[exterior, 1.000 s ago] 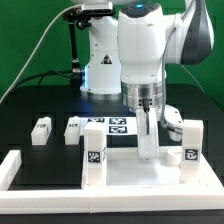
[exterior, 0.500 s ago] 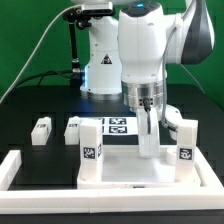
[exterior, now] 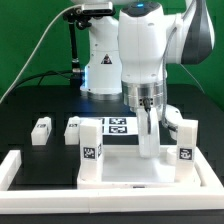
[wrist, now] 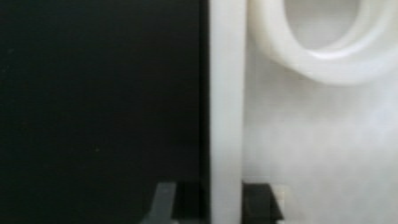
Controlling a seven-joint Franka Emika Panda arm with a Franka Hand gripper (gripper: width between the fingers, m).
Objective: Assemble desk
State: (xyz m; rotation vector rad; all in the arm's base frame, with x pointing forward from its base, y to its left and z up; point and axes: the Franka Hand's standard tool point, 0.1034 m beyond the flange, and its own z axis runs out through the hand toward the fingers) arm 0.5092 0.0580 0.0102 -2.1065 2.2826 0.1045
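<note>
The white desk top (exterior: 130, 172) lies at the front of the table with two legs standing in its corners, one on the exterior view's left (exterior: 91, 148) and one on the right (exterior: 184, 145), both tagged. My gripper (exterior: 148, 143) reaches straight down between them and is shut on the top's back rim. In the wrist view the white rim (wrist: 228, 100) runs between my dark fingers (wrist: 171, 203), with a round corner socket (wrist: 338, 40) beside it. My gripper (wrist: 217, 205) pinches that rim.
Two loose legs (exterior: 41, 130) (exterior: 72, 131) lie at the exterior view's left. The marker board (exterior: 116, 125) lies behind the top. White border bars (exterior: 12, 170) frame the front and sides. The arm's base (exterior: 100, 70) stands behind.
The desk top with its two legs shifted a little to the exterior view's left between one second and half a second ago. Since then nothing has visibly moved.
</note>
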